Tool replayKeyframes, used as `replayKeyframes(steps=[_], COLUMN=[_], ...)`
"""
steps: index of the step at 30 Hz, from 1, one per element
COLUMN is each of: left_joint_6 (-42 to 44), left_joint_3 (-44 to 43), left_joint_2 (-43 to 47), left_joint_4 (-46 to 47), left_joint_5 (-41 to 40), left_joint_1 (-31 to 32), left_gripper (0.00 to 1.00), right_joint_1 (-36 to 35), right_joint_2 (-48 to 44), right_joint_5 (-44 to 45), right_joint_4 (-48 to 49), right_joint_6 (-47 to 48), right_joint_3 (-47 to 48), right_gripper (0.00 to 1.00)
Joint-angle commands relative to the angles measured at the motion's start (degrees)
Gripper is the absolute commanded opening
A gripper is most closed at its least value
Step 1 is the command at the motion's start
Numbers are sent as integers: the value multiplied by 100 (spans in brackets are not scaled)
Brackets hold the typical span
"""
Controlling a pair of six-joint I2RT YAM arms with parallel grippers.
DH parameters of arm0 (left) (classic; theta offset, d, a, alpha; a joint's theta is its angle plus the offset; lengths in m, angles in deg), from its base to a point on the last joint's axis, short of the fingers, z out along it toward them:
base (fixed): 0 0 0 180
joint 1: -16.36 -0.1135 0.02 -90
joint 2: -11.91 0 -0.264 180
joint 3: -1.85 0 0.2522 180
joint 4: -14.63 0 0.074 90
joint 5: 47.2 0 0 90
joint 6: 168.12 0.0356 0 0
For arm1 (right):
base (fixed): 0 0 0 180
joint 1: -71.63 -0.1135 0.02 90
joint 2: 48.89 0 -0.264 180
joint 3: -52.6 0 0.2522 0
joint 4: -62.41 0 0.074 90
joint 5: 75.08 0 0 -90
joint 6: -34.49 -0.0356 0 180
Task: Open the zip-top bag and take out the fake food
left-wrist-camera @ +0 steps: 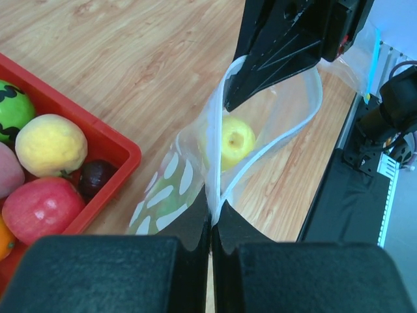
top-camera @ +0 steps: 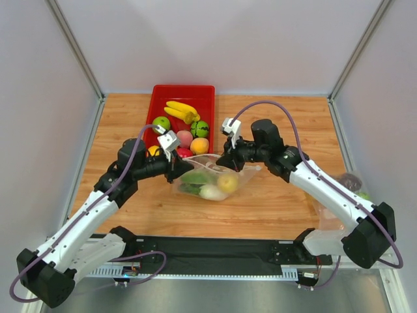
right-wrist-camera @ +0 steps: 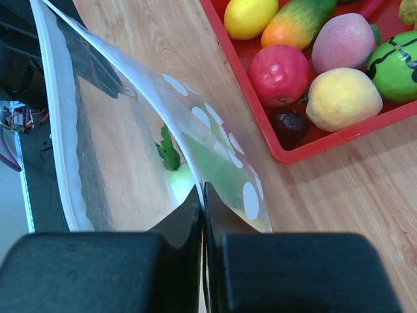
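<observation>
The zip-top bag (top-camera: 210, 177) is near the middle of the tabletop (top-camera: 273, 208), with the fake food (top-camera: 226, 182) inside it. The tray (top-camera: 158, 104) lies behind the bag, against the far edge and left of centre, its near corner just beside the bag. Toy fruit (top-camera: 182, 112) lies in the tray. The left arm's fingers (left-wrist-camera: 190, 228) pinch the rim of the bag's mouth on its left side. The right arm's fingers (right-wrist-camera: 187, 218) pinch the opposite rim on the right, and the mouth gapes between them. A second bag (top-camera: 352, 184) lies at the right edge, well apart from the first.
</observation>
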Motion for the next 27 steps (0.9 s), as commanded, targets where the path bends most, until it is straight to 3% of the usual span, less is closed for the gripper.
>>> replayKeyframes(steps=[1, 2, 5, 8, 16, 20, 23, 27], left_joint_6=[148, 148, 183, 183, -10, -800, -1267, -1285], left_joint_3=[-304, -322, -392, -488, -981, -771, -673, -1068], left_joint_2=[-54, -54, -11, 139, 403, 385, 193, -598], left_joint_4=[85, 59, -99, -223, -777, -146, 567, 709], left_joint_5=[4, -153, -470, -717, -1158, -744, -822, -1209], left_joint_1=[41, 41, 41, 41, 41, 85, 409, 1130], left_gripper=[2, 15, 42, 53, 56, 57, 58, 57], right_joint_1=[-3, -3, -3, -3, -3, 6, 6, -3], right_joint_2=[5, -21, -100, -162, -277, -268, -303, -338], right_joint_5=[-149, -43, 589, 1047, 2180, 2725, 3200, 4069], right_joint_4=[195, 160, -77, -403, -877, -1053, -1202, -1449], right_joint_6=[-15, -15, -50, -120, -498, -718, -964, -1052], right_joint_3=[280, 280, 438, 702, 1098, 1168, 1203, 1317], right_gripper=[0, 0, 0, 0, 0, 0, 0, 0])
